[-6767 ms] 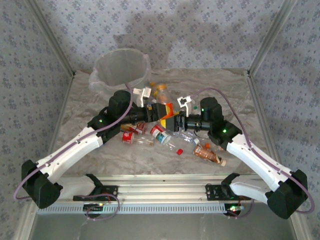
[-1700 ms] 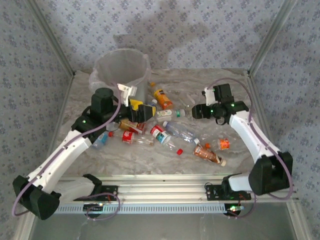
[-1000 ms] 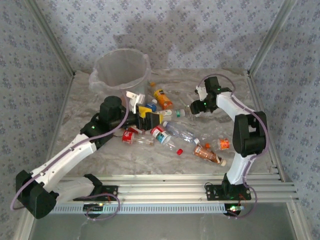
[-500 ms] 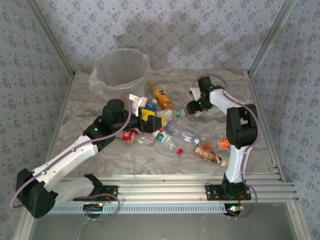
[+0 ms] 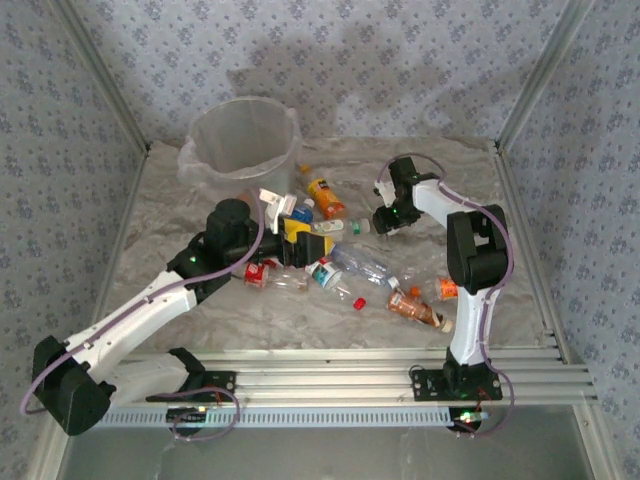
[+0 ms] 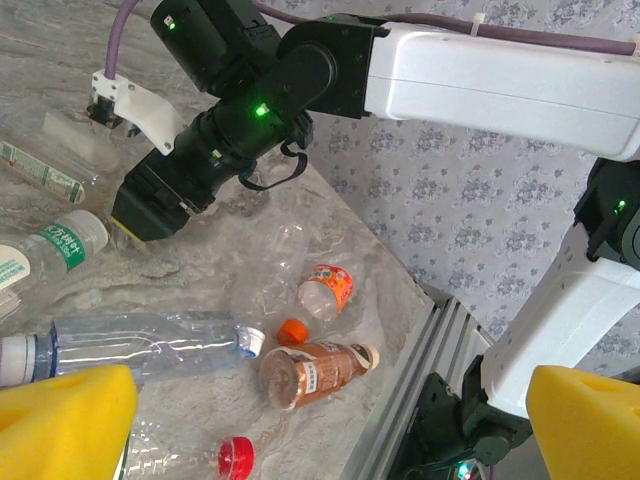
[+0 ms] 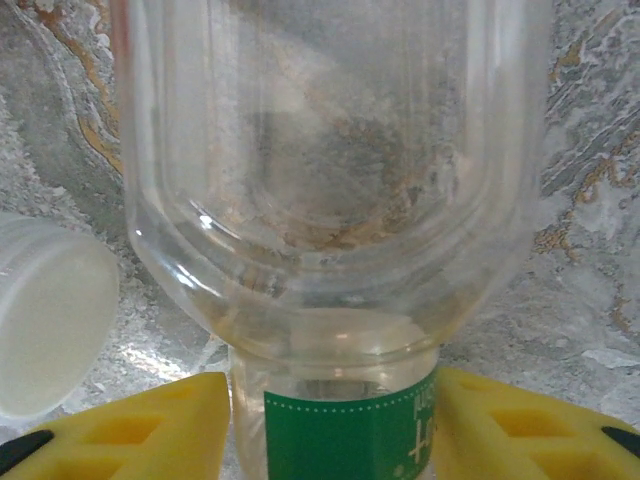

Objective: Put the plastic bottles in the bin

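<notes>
High rear overview, wrist cameras near bottles [image 7: 330, 200]

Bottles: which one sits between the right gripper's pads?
The clear bottle with the green label band: the right gripper has a yellow pad against each side of it. A neighbouring white cap lies beside it, outside the pads.

Your bin [image 5: 243, 150], a tall translucent bucket lined with a clear bag, stands upright at the far left. The bottles [image 5: 365, 266] you are collecting lie on their sides in front of it and to its right: an orange bottle [image 5: 325, 197] nearest the bin, a white-capped bottle [image 5: 343, 227] just beside a clear green-label bottle [image 7: 340, 430], a red-label bottle [image 5: 262, 272], and at the near right a brown bottle [image 5: 415, 310] and a small orange-banded bottle [image 5: 447, 288].
</notes>
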